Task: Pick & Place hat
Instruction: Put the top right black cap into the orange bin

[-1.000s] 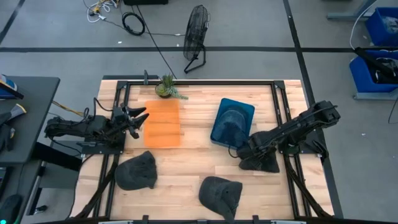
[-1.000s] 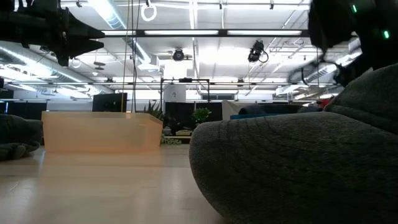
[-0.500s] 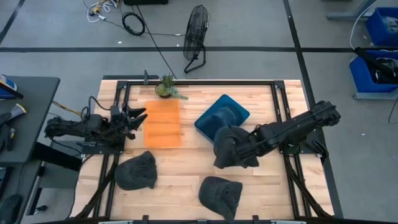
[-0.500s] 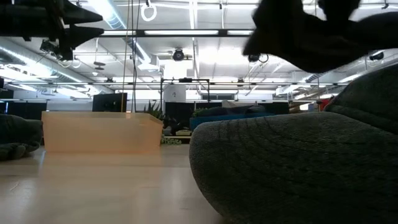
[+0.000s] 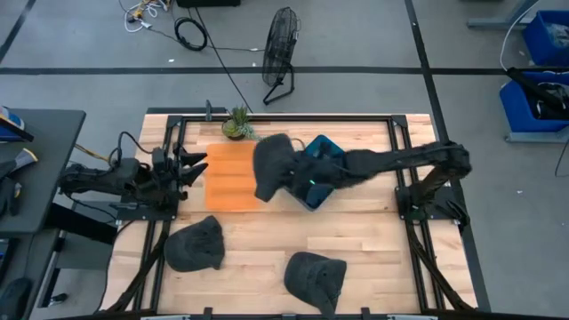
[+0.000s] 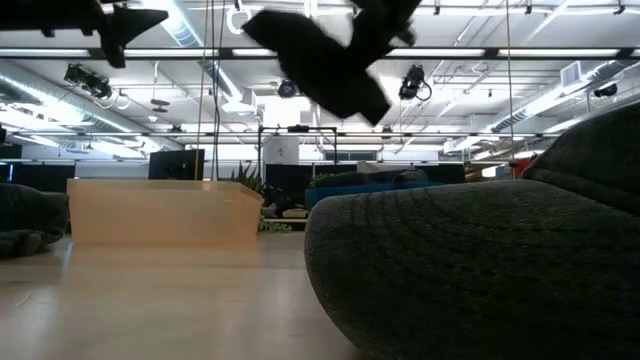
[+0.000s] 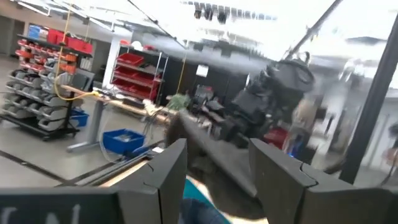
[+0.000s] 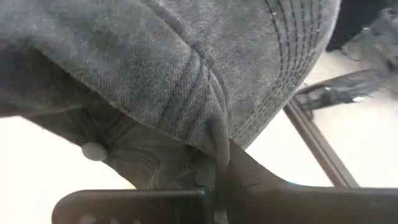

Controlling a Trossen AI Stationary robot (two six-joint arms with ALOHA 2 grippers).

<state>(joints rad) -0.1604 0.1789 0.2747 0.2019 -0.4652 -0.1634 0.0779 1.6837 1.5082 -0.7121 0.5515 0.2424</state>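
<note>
A dark grey hat (image 5: 271, 164) hangs in the air in my right gripper (image 5: 299, 174), which is shut on it. It is over the gap between the orange tray (image 5: 233, 178) and the blue tray (image 5: 320, 182). The low view shows this hat (image 6: 320, 60) high above the table. My right arm reaches in from the table's right side. The left gripper (image 5: 197, 166) is open and hovers at the orange tray's left edge, touching nothing. Two more grey hats lie on the near half of the table, one at the left (image 5: 196, 242) and one at the middle (image 5: 316, 276). My right gripper pinches a bunched fold of the hat's cloth (image 8: 211, 140) between its two fingers, beside the stitched brim (image 8: 298, 43). The fingers come slanting down from the table's right, pointing left. The hat is lifted clear and droops beyond the fingertips.
A small potted plant (image 5: 238, 124) stands at the far edge behind the orange tray. The near hat (image 6: 480, 270) fills the low view's right foreground. Black frame rails run along the table's left and right sides. Bare wood lies between the two resting hats and the trays.
My right gripper has risen from the table on the near-right side of the blue tray, carrying the hat. It has swung up and toward the table's left, over the blue tray toward the orange one. The blue tray has turned askew. The left gripper has risen a little.
</note>
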